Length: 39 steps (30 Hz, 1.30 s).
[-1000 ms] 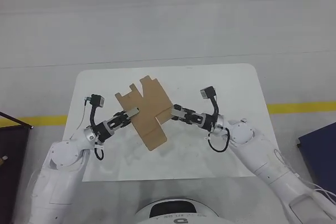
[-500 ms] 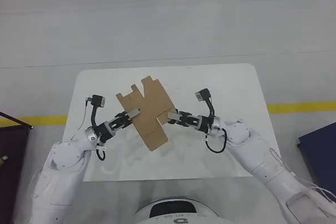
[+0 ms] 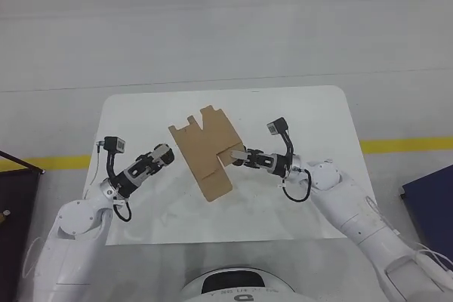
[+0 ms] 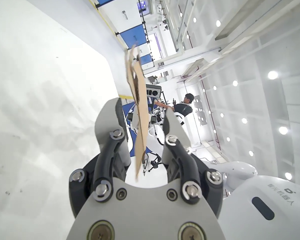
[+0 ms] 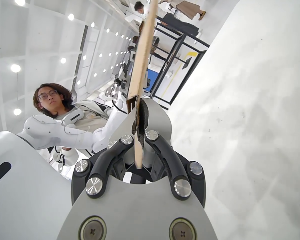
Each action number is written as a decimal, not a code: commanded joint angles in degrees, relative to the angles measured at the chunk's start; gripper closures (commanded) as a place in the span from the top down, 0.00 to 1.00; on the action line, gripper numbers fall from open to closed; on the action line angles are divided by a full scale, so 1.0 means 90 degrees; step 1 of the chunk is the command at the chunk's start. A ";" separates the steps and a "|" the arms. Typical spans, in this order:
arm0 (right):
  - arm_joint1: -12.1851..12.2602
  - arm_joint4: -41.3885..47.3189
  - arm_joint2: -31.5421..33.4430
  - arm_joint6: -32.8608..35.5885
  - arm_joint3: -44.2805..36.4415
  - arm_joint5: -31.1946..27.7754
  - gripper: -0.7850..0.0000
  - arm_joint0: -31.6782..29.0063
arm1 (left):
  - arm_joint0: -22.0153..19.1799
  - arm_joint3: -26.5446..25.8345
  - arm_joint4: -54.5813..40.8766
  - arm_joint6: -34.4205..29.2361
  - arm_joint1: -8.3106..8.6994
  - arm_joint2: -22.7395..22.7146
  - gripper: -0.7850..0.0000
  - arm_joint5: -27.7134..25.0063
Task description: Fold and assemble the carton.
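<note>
White table (image 3: 317, 113) sits under the carton, which hangs roughly over the table's middle. Carton (image 3: 208, 155) is a flat brown cardboard blank, not folded up yet. It lies skewed, with its notched flaps at the end away from the robot and its plain end toward the robot. Both wrist views see it edge-on with a gap to the tabletop, so it looks lifted rather than lying down. Right gripper (image 3: 238, 156) is at the carton's right edge, about midway along, jaws closed on the cardboard. In the right wrist view the sheet runs straight down between the pinched pads. Left gripper (image 3: 164, 155) is just off the carton's left edge, opposite the right one, with its fingers (image 4: 110, 118) spread wide. The sheet's edge lines up with the gap between them, and neither pad appears to touch it. Yellow floor line (image 3: 415, 143) runs well beyond the carton on both sides.
</note>
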 commanded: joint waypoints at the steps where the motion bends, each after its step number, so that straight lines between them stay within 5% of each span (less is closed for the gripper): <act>1: 0.0013 0.0085 0.0079 0.0058 0.0065 -0.0012 0.00 -0.0006 | 0.0073 0.0055 -0.0163 -0.0041 0.0012 -0.0090 1.00 0.0071; 9: 0.0026 0.0148 0.0292 0.0080 0.0101 -0.0164 0.00 -0.0009 | -0.0109 0.0269 -0.0645 -0.0390 0.0004 0.0213 1.00 0.0847; 27: -0.0079 -0.1717 -0.0056 -0.0402 -0.0194 0.0059 0.00 0.0075 | -0.0943 0.0626 -0.1265 -0.0129 -0.0145 0.1232 1.00 0.1710; 39: -0.0062 -0.3935 -0.0157 -0.0834 -0.0603 0.0761 0.00 0.0122 | -0.1182 0.0724 -0.0875 0.0065 -0.0147 0.1489 1.00 0.2364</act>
